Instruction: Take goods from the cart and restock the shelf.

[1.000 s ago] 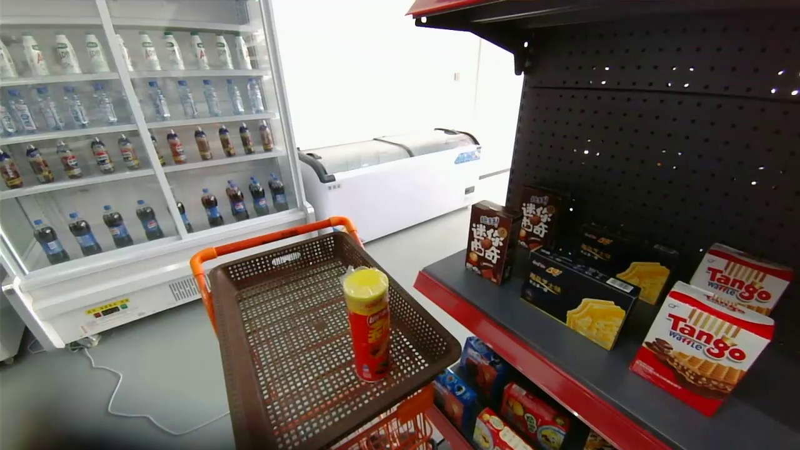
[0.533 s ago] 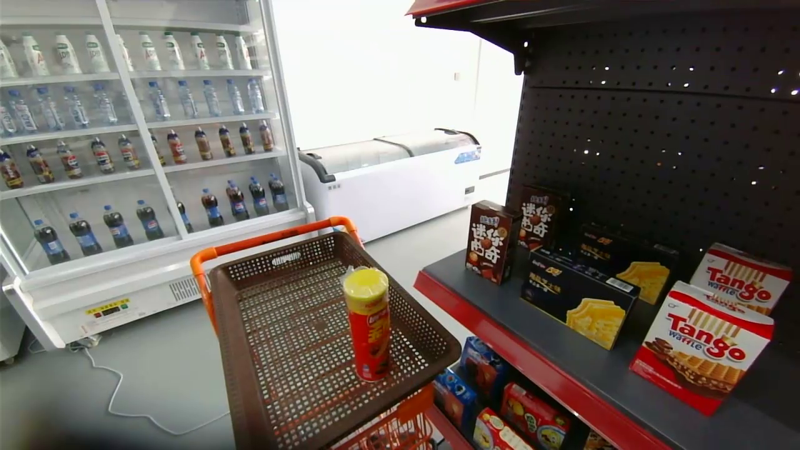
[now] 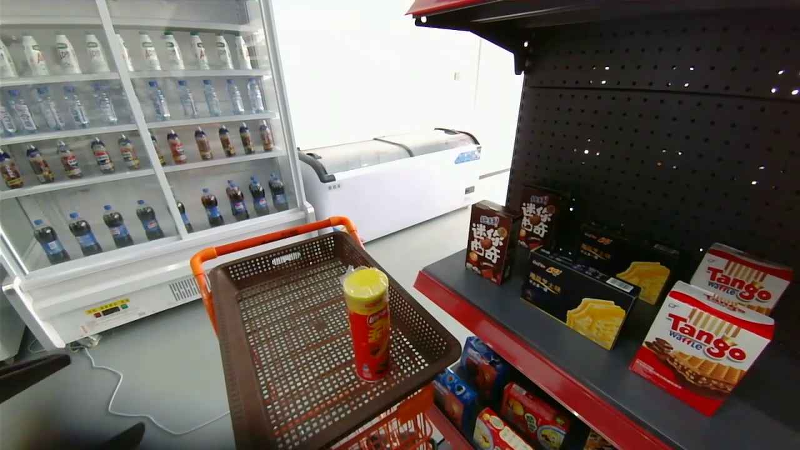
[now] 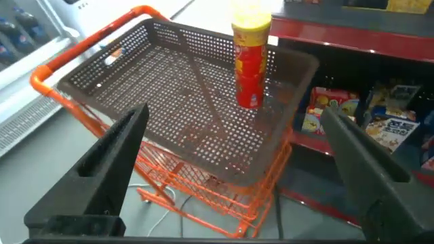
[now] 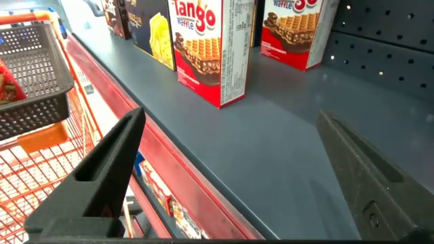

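A red chip can [image 3: 367,325] with a yellow lid stands upright in the brown mesh basket [image 3: 232,350] on top of the orange cart [image 3: 262,240]. In the left wrist view my left gripper [image 4: 234,114] hangs open over the floor beside the cart, short of the can [image 4: 250,57], with nothing between its fingers. My right gripper [image 5: 230,118] is open and empty over the bare grey shelf board [image 5: 271,135], near a red-and-white wafer box [image 5: 210,47].
The shelf board [image 3: 500,300] carries brown chocolate boxes [image 3: 492,240], dark blue boxes [image 3: 581,297] and wafer boxes [image 3: 700,344]; its front strip is bare. Snack packs [image 3: 500,400] fill the lower shelf. A drinks cooler [image 3: 125,156], chest freezer [image 3: 394,181] and floor cable [image 3: 125,400] lie beyond.
Dark parts of my left arm have come into the lower left corner of the head view. The can, cart and shelf goods have not moved.
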{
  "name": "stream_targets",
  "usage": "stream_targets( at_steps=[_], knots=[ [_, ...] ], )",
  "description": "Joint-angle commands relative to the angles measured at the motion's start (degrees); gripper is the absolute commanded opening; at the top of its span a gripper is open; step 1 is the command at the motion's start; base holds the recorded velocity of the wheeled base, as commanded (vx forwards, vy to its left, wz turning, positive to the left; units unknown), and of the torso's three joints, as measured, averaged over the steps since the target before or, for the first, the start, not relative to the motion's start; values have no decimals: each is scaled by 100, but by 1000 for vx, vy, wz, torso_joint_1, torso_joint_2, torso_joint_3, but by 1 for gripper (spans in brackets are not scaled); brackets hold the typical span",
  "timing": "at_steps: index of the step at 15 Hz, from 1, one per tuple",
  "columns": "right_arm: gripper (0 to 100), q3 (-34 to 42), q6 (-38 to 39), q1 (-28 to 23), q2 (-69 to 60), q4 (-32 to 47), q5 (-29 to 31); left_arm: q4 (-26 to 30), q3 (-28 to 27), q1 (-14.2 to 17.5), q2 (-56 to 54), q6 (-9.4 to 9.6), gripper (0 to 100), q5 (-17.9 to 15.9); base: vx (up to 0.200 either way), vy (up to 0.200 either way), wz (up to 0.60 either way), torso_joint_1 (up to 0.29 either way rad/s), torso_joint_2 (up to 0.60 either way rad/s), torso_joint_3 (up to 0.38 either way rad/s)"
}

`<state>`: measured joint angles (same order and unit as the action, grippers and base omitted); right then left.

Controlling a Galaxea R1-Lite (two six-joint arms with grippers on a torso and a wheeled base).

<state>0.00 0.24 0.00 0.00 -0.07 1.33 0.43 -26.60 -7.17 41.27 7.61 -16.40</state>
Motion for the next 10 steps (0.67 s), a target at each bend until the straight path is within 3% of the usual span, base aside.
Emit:
stream_targets(
  at_steps=[1,3,4,7,10],
  knots=[
    [100,0,2,0,0,-1,-1,-552,-135,-250,1771,30,100,84,0,0,0,0,0,0],
    [100,0,2,0,0,7,-1,-1115,-135,-276,2351,39,100,269,0,0,0,0,0,0],
    [100,0,2,0,0,-1,-1,-1809,-144,-399,3010,30,100,383,0,0,0,0,0,0],
    [100,0,2,0,0,-1,-1,-2855,-188,-725,4162,22,100,585,0,0,0,0,0,0],
    [100,0,2,0,0,-1,-1,-3031,-469,-848,4970,-31,100,717,0,0,0,0,0,0]
  ],
)
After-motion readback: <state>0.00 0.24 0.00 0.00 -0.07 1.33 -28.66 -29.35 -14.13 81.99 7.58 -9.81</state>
